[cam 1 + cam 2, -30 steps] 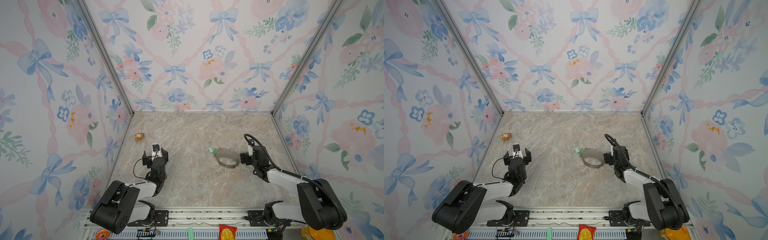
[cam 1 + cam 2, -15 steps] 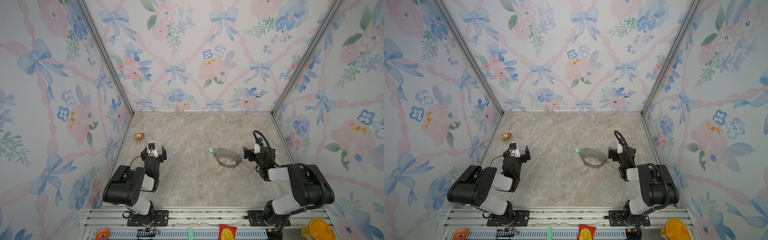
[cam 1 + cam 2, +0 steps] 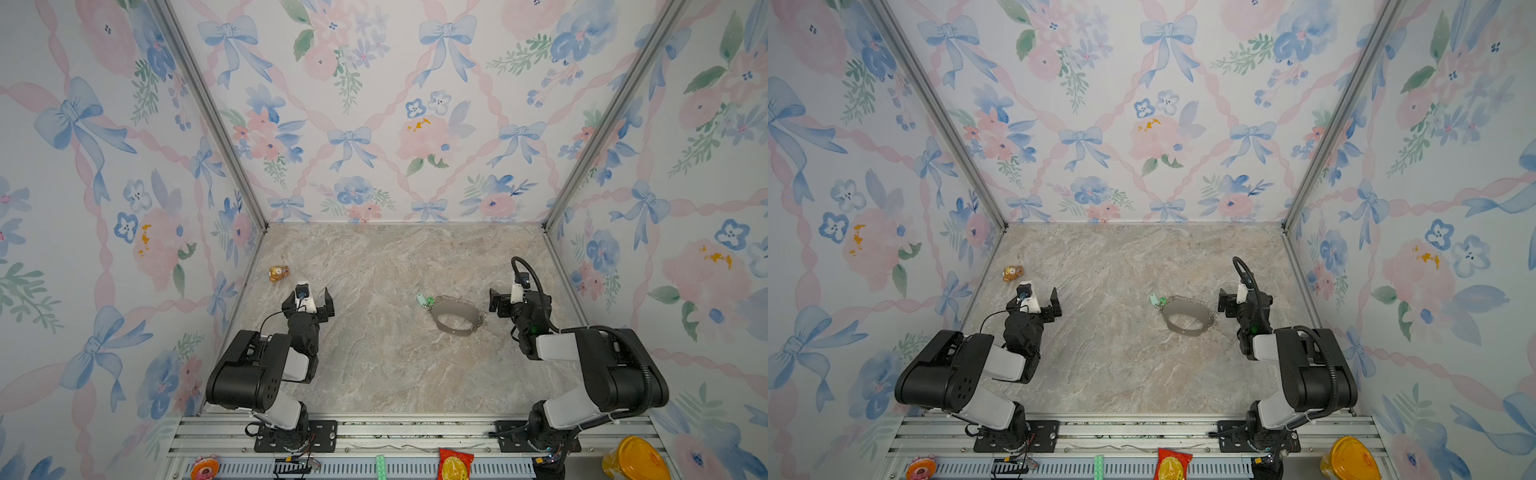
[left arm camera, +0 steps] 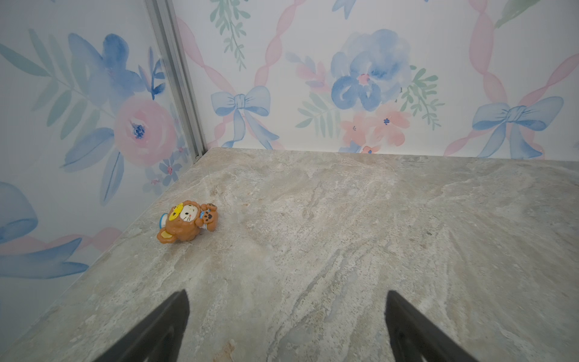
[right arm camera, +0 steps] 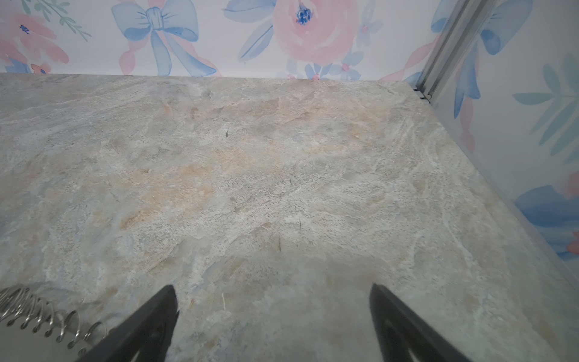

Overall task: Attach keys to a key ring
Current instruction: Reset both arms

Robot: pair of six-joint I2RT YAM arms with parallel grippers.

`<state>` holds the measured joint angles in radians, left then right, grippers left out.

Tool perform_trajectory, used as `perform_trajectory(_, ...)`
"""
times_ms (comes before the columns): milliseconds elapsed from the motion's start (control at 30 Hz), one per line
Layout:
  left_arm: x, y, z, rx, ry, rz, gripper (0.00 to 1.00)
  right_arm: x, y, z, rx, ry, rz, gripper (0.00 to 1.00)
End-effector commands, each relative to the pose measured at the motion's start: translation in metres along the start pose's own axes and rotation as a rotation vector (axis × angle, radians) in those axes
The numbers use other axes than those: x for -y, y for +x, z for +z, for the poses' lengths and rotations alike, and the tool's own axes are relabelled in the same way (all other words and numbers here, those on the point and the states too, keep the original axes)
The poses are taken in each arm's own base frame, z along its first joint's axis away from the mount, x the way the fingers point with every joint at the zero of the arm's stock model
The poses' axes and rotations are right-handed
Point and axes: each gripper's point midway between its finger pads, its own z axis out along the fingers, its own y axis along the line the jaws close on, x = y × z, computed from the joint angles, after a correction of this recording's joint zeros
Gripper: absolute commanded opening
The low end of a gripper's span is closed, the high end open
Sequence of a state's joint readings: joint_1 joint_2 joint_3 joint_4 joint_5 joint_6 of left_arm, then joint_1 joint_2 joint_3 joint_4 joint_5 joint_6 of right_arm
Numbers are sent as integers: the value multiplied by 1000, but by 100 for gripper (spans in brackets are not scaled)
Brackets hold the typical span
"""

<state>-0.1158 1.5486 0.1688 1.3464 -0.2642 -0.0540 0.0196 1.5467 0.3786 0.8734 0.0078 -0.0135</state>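
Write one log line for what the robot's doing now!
left gripper: open, empty | right gripper: open, empty | keys: beside key ring, attachment unclear

Low over the table, left gripper (image 3: 309, 300): jaws spread wide, empty. Left arm (image 3: 266, 365) folded back behind it. Right gripper (image 3: 512, 298): same, jaws wide, empty. Right arm (image 3: 615, 374) tucked behind.
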Motion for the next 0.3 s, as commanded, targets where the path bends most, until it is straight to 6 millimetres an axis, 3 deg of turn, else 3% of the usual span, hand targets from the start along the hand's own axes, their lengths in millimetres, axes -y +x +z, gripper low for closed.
perform_trajectory(0, 1, -9, 3, 30, 8, -21, 98, 1, -14, 2, 41, 1, 22, 97)
perform_trajectory(267, 1, -8, 3, 29, 8, -21, 98, 1, -14, 2, 41, 5, 19, 97)
